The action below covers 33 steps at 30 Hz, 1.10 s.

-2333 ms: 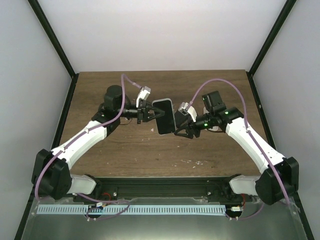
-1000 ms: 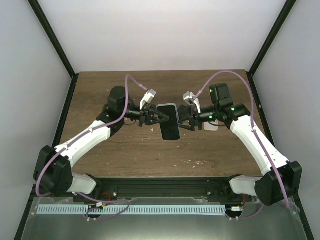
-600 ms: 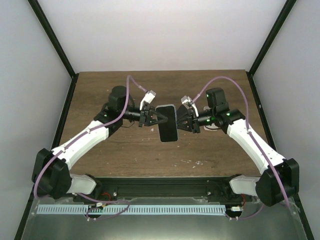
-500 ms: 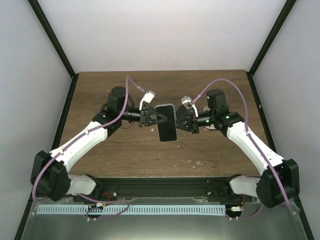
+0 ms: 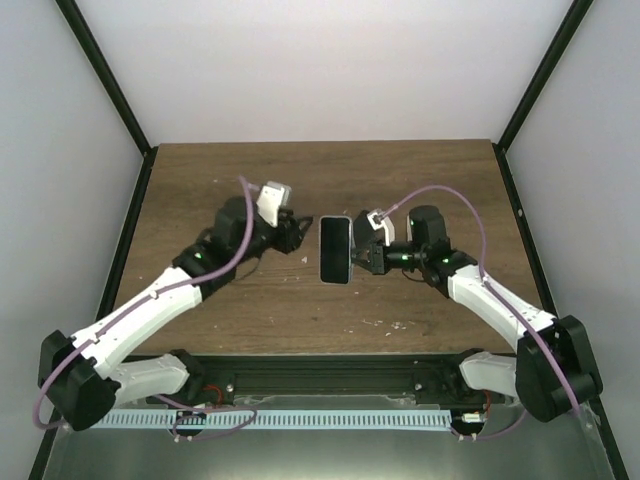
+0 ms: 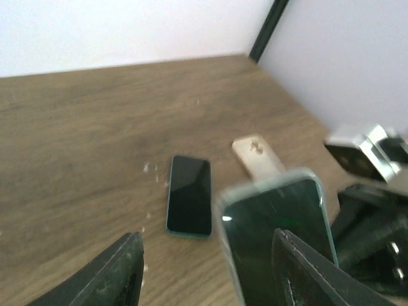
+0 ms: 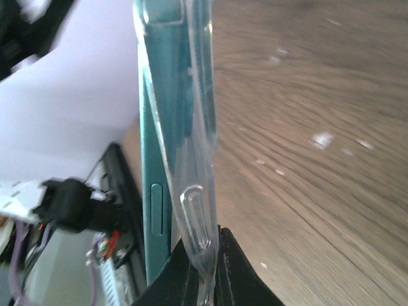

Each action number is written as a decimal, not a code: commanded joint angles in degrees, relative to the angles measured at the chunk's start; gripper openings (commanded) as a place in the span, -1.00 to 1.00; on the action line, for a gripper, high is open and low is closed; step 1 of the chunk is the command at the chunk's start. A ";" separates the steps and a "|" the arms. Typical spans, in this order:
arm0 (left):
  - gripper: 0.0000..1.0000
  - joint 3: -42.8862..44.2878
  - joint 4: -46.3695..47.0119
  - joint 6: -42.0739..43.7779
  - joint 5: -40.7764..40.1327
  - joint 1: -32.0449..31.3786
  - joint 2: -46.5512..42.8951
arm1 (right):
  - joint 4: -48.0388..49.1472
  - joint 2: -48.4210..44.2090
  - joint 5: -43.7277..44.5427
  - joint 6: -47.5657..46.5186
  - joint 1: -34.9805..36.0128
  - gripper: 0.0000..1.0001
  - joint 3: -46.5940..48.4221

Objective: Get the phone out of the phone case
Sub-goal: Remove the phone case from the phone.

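The teal phone (image 5: 334, 250) in its clear case is held off the table between both arms, dark screen up. My right gripper (image 5: 361, 252) is shut on the case's right edge. In the right wrist view (image 7: 205, 255) its fingers pinch the clear case (image 7: 194, 95), and the teal phone body (image 7: 153, 166) stands slightly apart from the case wall. My left gripper (image 5: 295, 232) is open and empty, just left of the phone. In the left wrist view (image 6: 205, 237) the blurred cased phone (image 6: 274, 223) sits ahead, beyond the right finger.
A second dark phone (image 6: 189, 194) and a gold phone (image 6: 257, 155) lie flat on the wooden table (image 5: 200, 180), beyond the held phone. Black frame posts rise at the table's back corners.
My left gripper has let go of the phone, opened, and drawn back to the left. The phone now hangs from the right gripper alone, turned more upright lengthwise.
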 commanded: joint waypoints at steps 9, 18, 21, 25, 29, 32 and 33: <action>0.03 -7.07 -2.33 8.14 -28.70 -25.05 8.67 | 10.41 5.94 14.65 17.32 0.40 -0.99 -7.96; 0.11 -1.73 -2.12 7.62 -36.77 -33.71 22.64 | 11.74 8.60 14.56 20.95 0.35 -0.99 -9.32; 0.11 -0.98 -1.37 6.63 -37.14 -33.83 24.74 | 12.17 8.99 14.15 20.88 0.33 -0.99 -9.72; 0.04 -0.67 0.65 6.89 -39.05 -33.83 26.45 | 12.26 9.03 14.54 20.68 0.37 -0.99 -9.77; -0.02 0.94 -0.39 8.43 -41.46 -33.83 28.60 | 12.39 9.12 14.10 20.48 0.42 -0.99 -9.77; -0.01 1.30 0.38 9.48 -41.34 -33.79 29.92 | 12.71 9.64 13.12 20.87 0.38 -0.99 -9.86; 0.01 1.37 0.74 9.62 -41.44 -33.78 30.44 | 12.88 9.98 12.73 21.00 0.37 -0.99 -9.86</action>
